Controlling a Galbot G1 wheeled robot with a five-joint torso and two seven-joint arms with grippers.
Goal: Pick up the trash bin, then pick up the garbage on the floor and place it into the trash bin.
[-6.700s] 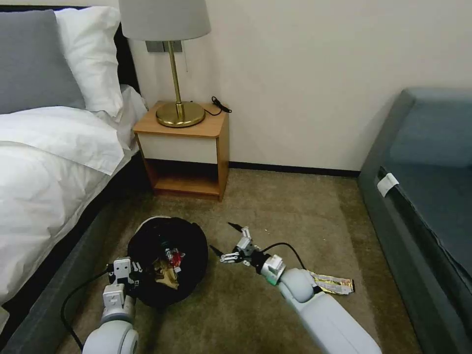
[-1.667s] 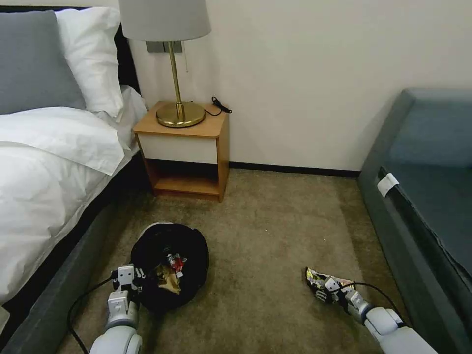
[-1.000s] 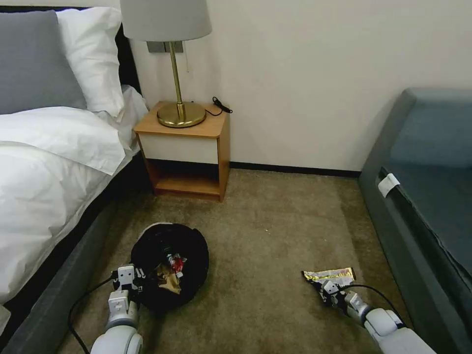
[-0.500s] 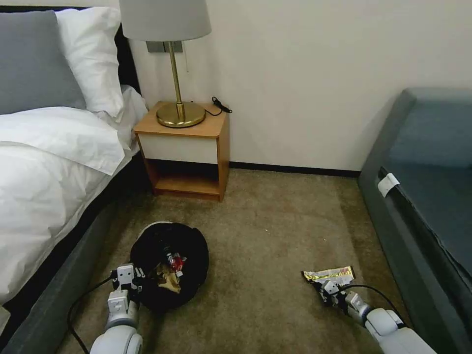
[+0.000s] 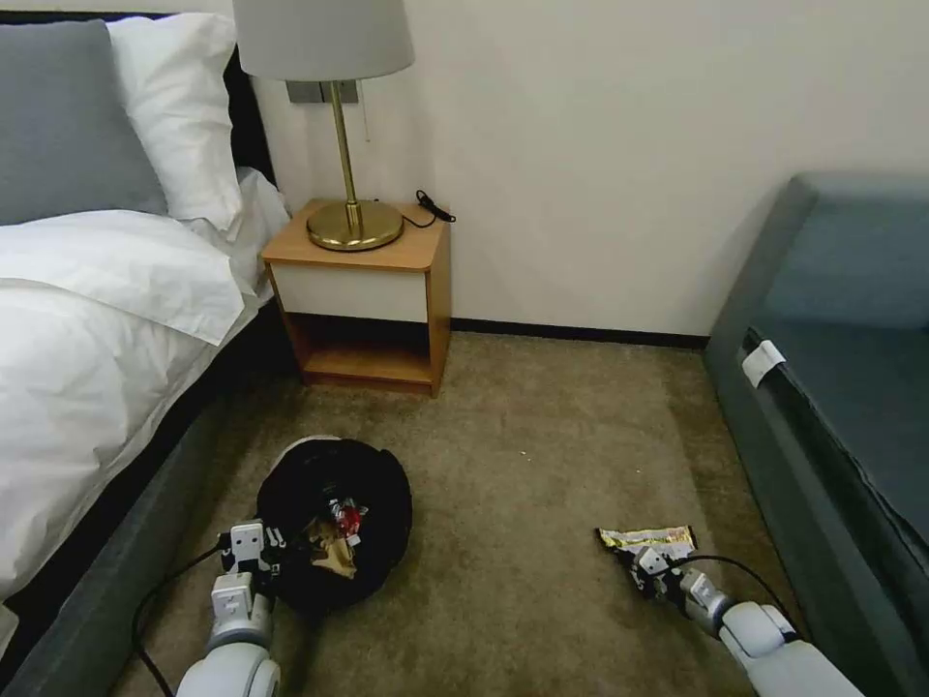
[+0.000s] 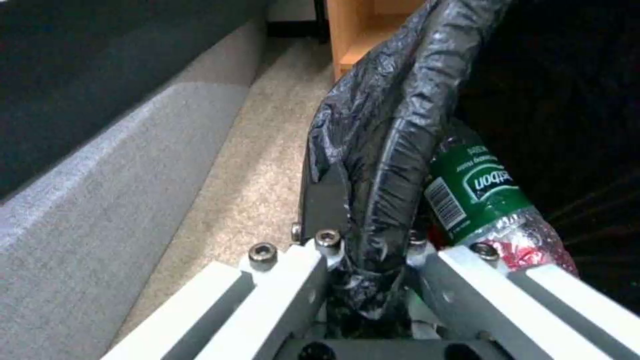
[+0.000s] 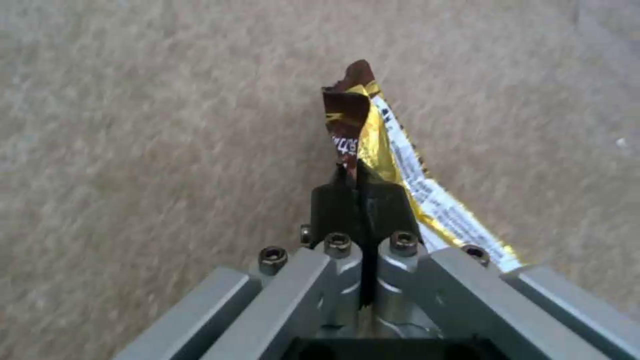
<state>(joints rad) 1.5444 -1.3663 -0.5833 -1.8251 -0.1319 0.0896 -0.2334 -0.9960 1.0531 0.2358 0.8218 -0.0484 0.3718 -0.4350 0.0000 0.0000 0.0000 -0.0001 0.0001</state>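
Fingers point(image 7: 358, 200) of the right gripper point(image 5: 646, 565) pressed together on the edge of the shiny gold-and-white wrapper point(image 5: 646, 538), low at the right of the head frame. Fingers point(image 6: 325, 200) of the left gripper point(image 5: 254, 548) clamped on the bag-covered rim of the small round white trash bin lined with a crinkled black plastic bag point(image 5: 334, 523), low at the left of the head frame.

Largest downward from here. White-sheeted bed with grey and white pillows point(image 5: 87, 319) along the left edge. Grey-blue sofa point(image 5: 832, 387) along the right edge. Brownish-olive carpeted floor point(image 5: 542, 455) across the centre and bottom. Wooden nightstand with a white drawer front point(image 5: 363, 290) at upper centre-left against the wall. Brass lamp with a pale shade point(image 5: 334, 58) standing on the nightstand.

Trash bin on the carpet between bed and frame centre, tilted so its mouth faces the camera. Inside, crumpled brown paper bag point(image 5: 329, 550) touching the red snack packet point(image 5: 346, 518). In the left wrist view, small clear bottle with a green label point(image 6: 477, 192) just beside the pinched bag fold, within the bin.

Wrapper flat on the carpet near the sofa, well apart from the bin; in the right wrist view, its pinched end standing up out of the fingers, the rest trailing on the carpet.
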